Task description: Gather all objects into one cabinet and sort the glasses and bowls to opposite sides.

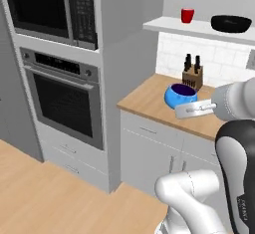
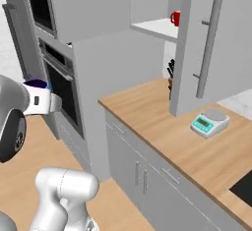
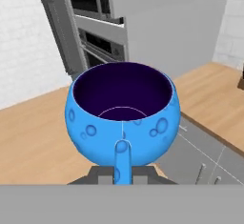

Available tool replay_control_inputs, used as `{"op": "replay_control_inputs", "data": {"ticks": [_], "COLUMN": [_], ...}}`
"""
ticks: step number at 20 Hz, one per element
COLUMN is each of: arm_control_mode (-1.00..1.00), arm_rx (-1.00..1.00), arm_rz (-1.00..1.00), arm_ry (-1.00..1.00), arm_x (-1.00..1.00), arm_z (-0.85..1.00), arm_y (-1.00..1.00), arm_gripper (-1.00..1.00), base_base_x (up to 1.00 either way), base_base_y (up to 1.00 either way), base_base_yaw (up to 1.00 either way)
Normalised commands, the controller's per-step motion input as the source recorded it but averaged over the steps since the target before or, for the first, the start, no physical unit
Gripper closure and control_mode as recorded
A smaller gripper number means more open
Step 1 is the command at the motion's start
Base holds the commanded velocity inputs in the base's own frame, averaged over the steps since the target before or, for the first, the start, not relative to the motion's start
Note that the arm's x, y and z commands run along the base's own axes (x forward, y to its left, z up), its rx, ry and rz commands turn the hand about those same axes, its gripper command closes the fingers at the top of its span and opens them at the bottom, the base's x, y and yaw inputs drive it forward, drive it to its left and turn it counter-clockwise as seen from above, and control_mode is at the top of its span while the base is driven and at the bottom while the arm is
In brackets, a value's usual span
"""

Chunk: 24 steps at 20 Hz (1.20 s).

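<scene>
From the left base view, my gripper (image 1: 187,109) carries the blue mug (image 1: 181,95) above the bench (image 1: 149,98); the shelf (image 1: 199,29) at one o'clock already holds a red cup (image 1: 188,15) and the black bowl (image 1: 231,23). In the right base view an open cabinet door (image 2: 209,43) could catch my swing. In the hand view my gripper is clamped on the mug's handle, a thin hold that might slip.

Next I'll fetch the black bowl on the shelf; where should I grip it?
Probably the black bowl by its rim, one finger inside, one outside, coming from the open front of the shelf: it sits upright and looks too wide to span. The red cup stands apart.
</scene>
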Motion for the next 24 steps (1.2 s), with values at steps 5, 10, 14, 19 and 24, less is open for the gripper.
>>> {"op": "replay_control_inputs", "data": {"ticks": [5, 10, 14, 19, 24], "arm_control_mode": [1.0, 1.0, 1.0, 1.0, 1.0], "arm_rx": [0.0, 0.0, 0.0, 0.0, 0.0], "arm_rz": [0.0, 0.0, 0.0, 0.0, 0.0], "arm_ry": [0.0, 0.0, 0.0, 0.0, 0.0], "arm_x": [0.0, 0.0, 0.0, 0.0, 0.0], "arm_z": [0.0, 0.0, 0.0, 0.0, 0.0], "arm_y": [0.0, 0.0, 0.0, 0.0, 0.0], "arm_gripper": [1.0, 1.0, 1.0, 1.0, 1.0], "base_base_x": [0.67, 0.63, 0.76, 0.15, -0.01], "base_base_y": [-0.2, -0.26, 0.0, 0.4, 0.3], "base_base_yaw": [-0.37, -0.52, -0.55, -0.55, -0.39]}}
